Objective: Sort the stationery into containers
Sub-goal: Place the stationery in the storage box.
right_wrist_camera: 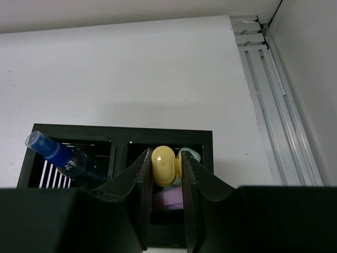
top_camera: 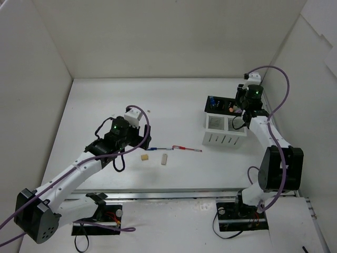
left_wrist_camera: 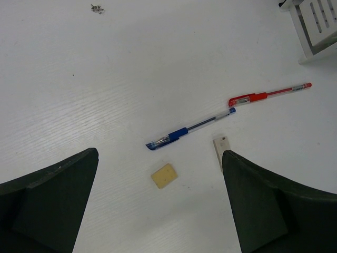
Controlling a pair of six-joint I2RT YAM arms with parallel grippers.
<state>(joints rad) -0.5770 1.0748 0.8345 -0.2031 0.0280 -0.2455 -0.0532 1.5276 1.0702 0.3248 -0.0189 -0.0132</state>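
Right wrist view first: a yellow marker [right_wrist_camera: 164, 166] is pinched upright between the fingers of the right gripper [right_wrist_camera: 164, 179]. It's held over the right-hand compartment of the black box [right_wrist_camera: 121, 132], where a greenish marker [right_wrist_camera: 190, 155] and something pinkish can be seen, and a blue-capped pen [right_wrist_camera: 52, 153] is leaned in the left compartment. So the drop-off looks close but isn't done yet. On the other side, the left gripper [left_wrist_camera: 159, 158] is spread wide and empty above the table [left_wrist_camera: 79, 79]. A blue pen [left_wrist_camera: 184, 132], a red pen [left_wrist_camera: 268, 95], a square eraser [left_wrist_camera: 164, 175] and a longer eraser [left_wrist_camera: 221, 146] are left lying loose, some way from the white box [top_camera: 224, 132]. What could go wrong: if the marker is let go off-centre, it could be bounced off the divider or the markers inside and tipped out. The erasers are flat and tiny, so they could easily be shoved away instead of grabbed, and the blue pen could get nudged along with the longer one.
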